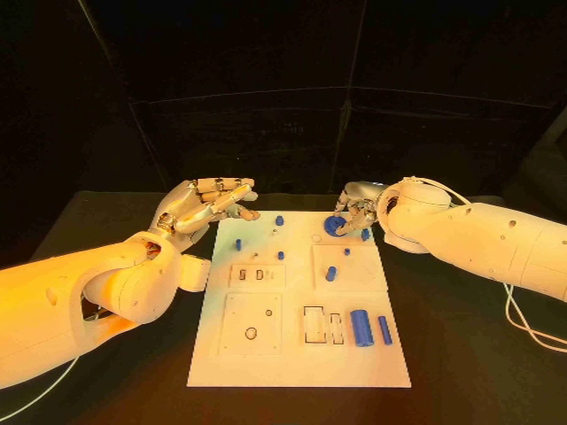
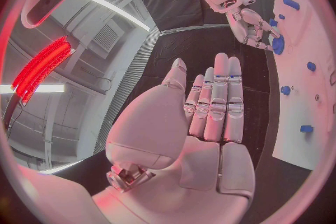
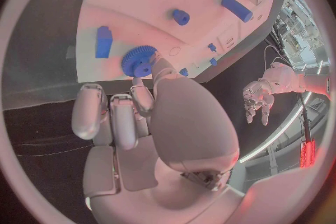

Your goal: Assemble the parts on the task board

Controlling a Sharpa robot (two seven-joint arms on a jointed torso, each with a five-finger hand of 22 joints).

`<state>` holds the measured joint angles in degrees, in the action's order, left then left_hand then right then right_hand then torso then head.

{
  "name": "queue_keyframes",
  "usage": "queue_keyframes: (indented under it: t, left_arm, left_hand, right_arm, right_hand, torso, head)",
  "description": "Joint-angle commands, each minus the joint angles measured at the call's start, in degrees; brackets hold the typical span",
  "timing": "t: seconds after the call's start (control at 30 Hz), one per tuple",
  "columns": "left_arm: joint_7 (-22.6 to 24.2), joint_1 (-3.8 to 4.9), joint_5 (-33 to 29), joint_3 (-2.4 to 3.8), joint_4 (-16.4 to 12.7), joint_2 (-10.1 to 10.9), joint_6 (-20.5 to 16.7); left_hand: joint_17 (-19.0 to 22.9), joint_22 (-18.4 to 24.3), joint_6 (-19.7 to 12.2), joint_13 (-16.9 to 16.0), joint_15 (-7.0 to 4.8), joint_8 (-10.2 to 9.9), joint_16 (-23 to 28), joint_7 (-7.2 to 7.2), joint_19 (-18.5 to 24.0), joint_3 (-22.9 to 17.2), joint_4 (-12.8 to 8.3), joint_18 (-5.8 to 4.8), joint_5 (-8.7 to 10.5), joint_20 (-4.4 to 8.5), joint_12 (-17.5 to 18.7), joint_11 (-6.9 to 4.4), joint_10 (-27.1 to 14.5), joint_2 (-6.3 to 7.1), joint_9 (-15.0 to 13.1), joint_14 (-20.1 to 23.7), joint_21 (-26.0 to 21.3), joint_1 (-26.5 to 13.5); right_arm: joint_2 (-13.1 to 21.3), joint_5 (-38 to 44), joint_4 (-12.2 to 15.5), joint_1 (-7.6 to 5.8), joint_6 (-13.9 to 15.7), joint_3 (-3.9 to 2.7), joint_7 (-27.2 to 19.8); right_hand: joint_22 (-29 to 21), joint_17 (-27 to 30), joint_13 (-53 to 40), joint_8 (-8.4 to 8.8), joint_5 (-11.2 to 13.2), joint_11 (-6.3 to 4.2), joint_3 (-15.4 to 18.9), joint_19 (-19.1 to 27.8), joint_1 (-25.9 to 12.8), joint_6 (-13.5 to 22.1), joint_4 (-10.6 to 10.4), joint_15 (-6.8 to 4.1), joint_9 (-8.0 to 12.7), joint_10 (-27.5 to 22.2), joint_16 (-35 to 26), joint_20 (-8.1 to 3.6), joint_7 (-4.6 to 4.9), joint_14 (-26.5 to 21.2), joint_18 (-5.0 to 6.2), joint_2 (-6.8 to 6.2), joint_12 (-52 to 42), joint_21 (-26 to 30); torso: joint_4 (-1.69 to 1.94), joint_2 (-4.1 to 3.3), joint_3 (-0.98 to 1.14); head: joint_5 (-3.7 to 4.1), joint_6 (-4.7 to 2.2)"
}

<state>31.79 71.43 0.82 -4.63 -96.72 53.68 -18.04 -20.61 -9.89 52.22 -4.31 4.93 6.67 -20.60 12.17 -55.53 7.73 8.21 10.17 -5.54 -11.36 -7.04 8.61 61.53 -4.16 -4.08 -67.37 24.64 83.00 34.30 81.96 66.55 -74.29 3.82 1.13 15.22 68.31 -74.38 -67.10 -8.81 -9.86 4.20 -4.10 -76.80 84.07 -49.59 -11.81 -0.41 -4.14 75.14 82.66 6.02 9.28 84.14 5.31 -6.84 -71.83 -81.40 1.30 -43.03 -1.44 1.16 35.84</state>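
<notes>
The white task board [image 1: 297, 363] lies in the middle of the head view, long side running away from the robot, on the black table [image 1: 488, 372]. At the board's upper right corner the right hand [image 1: 356, 212] pinches a blue toothed gear [image 1: 336, 224] between thumb and a fingertip, the remaining fingers curled close beside it; in the right wrist view the gear [image 3: 139, 61] sits at the fingertips just over the white surface, though whether it touches the board cannot be told. A small blue block [image 3: 103, 42] lies near it on the board in that view.

The left hand [image 1: 207, 205] hovers off the board's upper left corner, above the dark table. Its fingers are extended and lie close side by side, thumb apart, holding nothing (the left wrist view shows the bare palm [image 2: 210, 117] plainly).

Lower right on the board, a thick blue cylinder [image 1: 361, 328] and a thinner blue rod [image 1: 384, 330] lie side by side, just right of two rectangular slots [image 1: 322, 326]. Several small blue pegs [image 1: 280, 220] stand scattered across the board's upper half, one short blue piece [image 1: 331, 274] near the centre right. An oval hole [image 1: 252, 333] shows in the square panel at lower left.
</notes>
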Motion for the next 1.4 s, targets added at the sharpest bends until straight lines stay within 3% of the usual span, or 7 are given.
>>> queue_keyframes:
  t: [0.03, 0.37, 0.57, 0.67, 0.87, 1.23, 1.4]
  left_arm:
    - [0.24, 0.08, 0.23, 0.05, 0.02, -0.09, 0.75]
    - [0.22, 0.07, 0.23, 0.05, 0.21, -0.29, 0.80]
    - [0.21, 0.07, 0.23, 0.05, 0.28, -0.34, 0.81]
    - [0.20, 0.07, 0.23, 0.05, 0.29, -0.35, 0.82]
    - [0.19, 0.07, 0.23, 0.05, 0.31, -0.32, 0.82]
    - [0.16, 0.07, 0.23, 0.05, 0.30, -0.21, 0.81]
    - [0.06, 0.07, 0.23, 0.05, 0.20, -0.09, 0.77]
  left_hand:
    - [-0.06, 0.06, 0.01, 0.08, 0.14, -0.17, 0.24, 0.46, 0.26, 0.06, -0.25, 0.25, -0.09, 0.04, 0.25, 0.25, -0.14, -0.44, 0.08, 0.44, -0.21, -0.06]
    - [-0.06, 0.06, 0.01, 0.08, 0.14, -0.17, 0.24, 0.46, 0.26, 0.06, -0.25, 0.25, -0.09, 0.04, 0.25, 0.25, -0.14, -0.44, 0.08, 0.44, -0.21, -0.06]
    - [-0.06, 0.06, 0.01, 0.08, 0.14, -0.17, 0.24, 0.46, 0.26, 0.06, -0.25, 0.25, -0.09, 0.04, 0.25, 0.25, -0.14, -0.44, 0.08, 0.44, -0.21, -0.06]
    - [-0.06, 0.06, 0.01, 0.08, 0.14, -0.17, 0.24, 0.46, 0.26, 0.06, -0.25, 0.25, -0.09, 0.04, 0.25, 0.25, -0.14, -0.44, 0.08, 0.44, -0.21, -0.06]
    - [-0.06, 0.06, 0.01, 0.08, 0.14, -0.17, 0.24, 0.46, 0.26, 0.06, -0.25, 0.25, -0.09, 0.04, 0.25, 0.25, -0.14, -0.44, 0.08, 0.44, -0.21, -0.06]
    - [-0.21, 0.09, 0.03, 0.07, 0.15, -0.25, 0.28, 0.46, 0.29, 0.04, -0.34, 0.26, -0.09, 0.03, 0.33, 0.25, -0.12, -0.56, 0.07, 0.50, -0.24, 0.04]
    - [-0.21, 0.09, 0.03, 0.07, 0.15, -0.25, 0.28, 0.46, 0.29, 0.04, -0.34, 0.26, -0.09, 0.03, 0.33, 0.25, -0.12, -0.56, 0.07, 0.50, -0.24, 0.04]
  right_arm:
    - [-0.17, 0.66, -0.13, -0.01, -0.92, -0.03, -0.55]
    - [-0.77, 1.29, -0.87, 0.37, -0.84, -0.01, -0.68]
    - [-0.97, 1.69, -1.27, 0.53, -0.13, 0.00, -0.66]
    - [-1.02, 2.20, -1.37, 0.59, 0.84, 0.00, -0.61]
    - [-1.02, 3.93, -1.20, 0.66, 3.54, 0.00, -0.97]
    - [-0.52, 5.96, 2.05, 0.80, 7.88, -0.01, -1.97]
    - [-0.17, 6.73, 5.53, 0.80, 9.75, -0.02, -1.36]
  right_hand:
    - [0.08, -0.12, -0.19, -0.19, -0.60, -0.03, -0.09, -0.28, 0.46, -0.50, 0.54, 0.20, 0.02, 0.49, 0.42, 0.07, 0.00, 3.04, -0.91, 0.48, -0.41, -0.34]
    - [0.23, -0.24, -0.72, -0.32, -1.03, -0.04, -0.26, -0.33, 0.45, -0.70, 0.83, 0.19, 0.02, 0.74, 0.48, 0.06, -0.03, 3.05, -0.93, 0.83, -0.78, -0.42]
    - [0.53, -0.47, -1.66, -1.41, -1.22, -0.25, -0.88, -0.41, 0.07, -2.87, 1.53, 0.05, -0.20, 1.21, 0.60, -0.03, -0.23, 3.06, -0.97, 2.23, -1.41, -0.61]
    - [1.08, -0.69, -3.09, -2.41, 2.28, -0.73, -2.55, -0.70, 0.77, -5.32, 2.43, -0.33, -0.41, 2.17, 0.71, -0.31, -0.77, 3.10, -1.05, 3.92, -2.49, -0.87]
    - [1.77, -0.92, -4.61, -3.41, 4.11, -1.66, -5.71, -1.05, 2.22, -8.49, 4.62, -1.11, -0.55, 3.15, 0.78, -0.98, -1.84, 3.13, -1.17, 5.42, -3.51, -1.19]
    - [2.70, -1.36, -5.53, -2.94, 3.85, -1.89, -8.32, -1.54, 1.03, -9.43, 6.48, -1.39, -0.13, 3.75, 0.95, -1.39, -2.05, 3.23, -1.37, 4.49, -3.95, -1.60]
    - [2.80, -1.35, -5.64, -2.32, 3.83, -1.75, -8.82, -1.58, -0.70, -9.13, 6.54, -1.27, 0.14, 3.83, 0.93, -1.33, -1.87, 3.24, -1.40, 3.69, -3.91, -1.66]
  torso:
    - [0.05, -0.05, 0.02]
    - [-0.05, -0.02, 0.02]
    - [-0.04, 0.00, 0.00]
    - [-0.03, 0.00, 0.00]
    - [-0.02, 0.01, 0.01]
    - [-0.04, 0.03, 0.02]
    - [-0.01, 0.05, -0.03]
  head:
    - [-0.09, 0.07]
    - [-0.29, 0.32]
    - [-0.28, 0.40]
    - [-0.28, 0.44]
    - [-0.29, 0.44]
    - [-0.45, 0.37]
    - [-0.56, 0.21]
